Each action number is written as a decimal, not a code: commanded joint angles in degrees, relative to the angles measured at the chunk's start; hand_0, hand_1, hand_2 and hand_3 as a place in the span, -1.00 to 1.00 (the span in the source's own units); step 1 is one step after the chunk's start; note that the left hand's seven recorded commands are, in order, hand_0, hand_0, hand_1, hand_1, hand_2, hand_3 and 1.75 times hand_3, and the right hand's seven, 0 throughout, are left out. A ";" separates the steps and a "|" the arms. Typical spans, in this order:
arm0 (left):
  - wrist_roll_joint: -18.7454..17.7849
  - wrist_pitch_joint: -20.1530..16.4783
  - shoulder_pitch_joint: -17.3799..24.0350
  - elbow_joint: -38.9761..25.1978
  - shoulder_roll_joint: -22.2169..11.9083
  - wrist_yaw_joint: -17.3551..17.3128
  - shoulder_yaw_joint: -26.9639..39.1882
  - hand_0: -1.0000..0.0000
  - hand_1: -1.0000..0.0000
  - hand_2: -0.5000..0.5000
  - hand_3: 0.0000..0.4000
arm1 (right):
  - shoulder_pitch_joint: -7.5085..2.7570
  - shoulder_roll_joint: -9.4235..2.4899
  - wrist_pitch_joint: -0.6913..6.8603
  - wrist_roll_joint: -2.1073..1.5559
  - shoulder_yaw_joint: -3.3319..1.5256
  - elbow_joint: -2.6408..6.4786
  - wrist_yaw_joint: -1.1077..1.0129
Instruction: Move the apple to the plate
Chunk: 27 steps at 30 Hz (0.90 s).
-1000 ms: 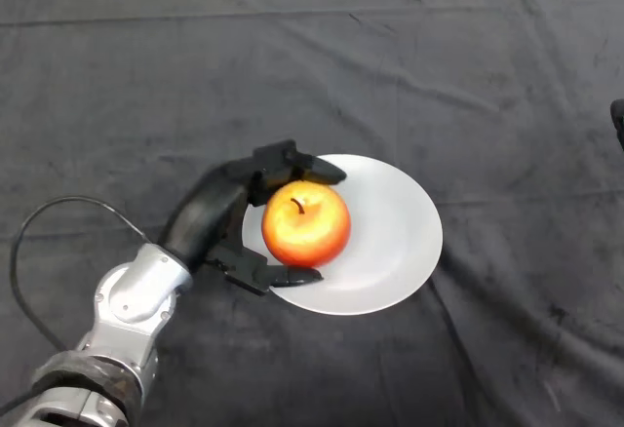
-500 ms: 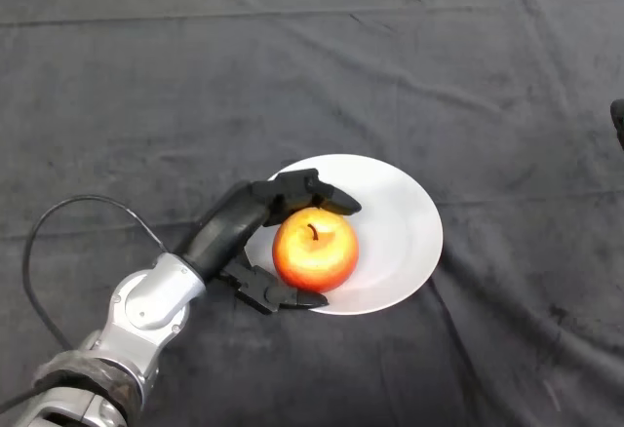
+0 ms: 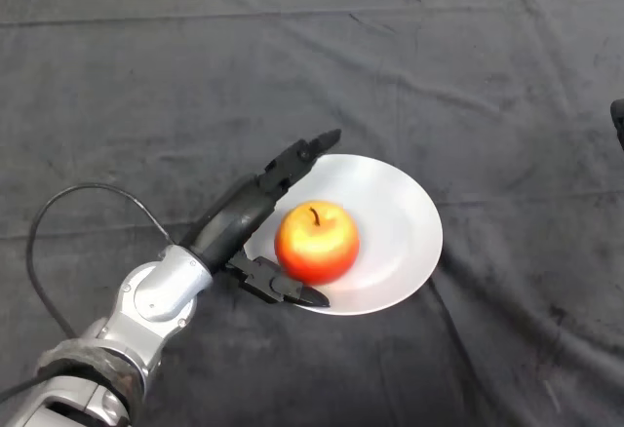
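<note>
A red and yellow apple (image 3: 317, 242) with a short stem sits upright on the left part of a white round plate (image 3: 395, 222) in the head view. My left hand (image 3: 244, 222) is just left of the apple, over the plate's left rim. Its fingers (image 3: 297, 155) stretch straight out past the apple's far side, apart from it. The thumb (image 3: 283, 288) lies at the plate's near rim below the apple. The hand is open and holds nothing.
The table is covered by a dark wrinkled cloth (image 3: 195, 86). A small dark object (image 3: 618, 120) shows at the right edge.
The hand's fingers have uncurled from the apple and now point straight out. The apple moved slightly right on the plate and now rests free.
</note>
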<state>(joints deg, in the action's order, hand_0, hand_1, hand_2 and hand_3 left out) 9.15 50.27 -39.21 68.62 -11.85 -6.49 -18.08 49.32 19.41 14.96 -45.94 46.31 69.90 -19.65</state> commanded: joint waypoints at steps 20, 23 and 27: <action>-3.85 1.16 -3.22 0.77 -7.57 1.38 4.42 1.00 1.00 0.00 -1.00 | 1.19 1.52 -0.56 -0.62 0.70 0.01 -0.05; -5.17 1.37 -3.41 0.70 -8.94 2.04 6.37 1.00 1.00 0.00 -1.00 | 1.19 1.52 -0.56 -0.62 0.70 0.01 -0.05; -7.28 1.55 -3.33 0.71 -11.08 3.90 9.69 1.00 1.00 0.00 -1.00 | 1.19 1.52 -0.56 -0.62 0.70 0.01 -0.05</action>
<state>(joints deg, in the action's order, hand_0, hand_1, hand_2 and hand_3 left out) 2.39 50.55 -39.61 68.62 -20.86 -2.83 -9.04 49.32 19.41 14.96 -45.94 46.32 69.90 -19.66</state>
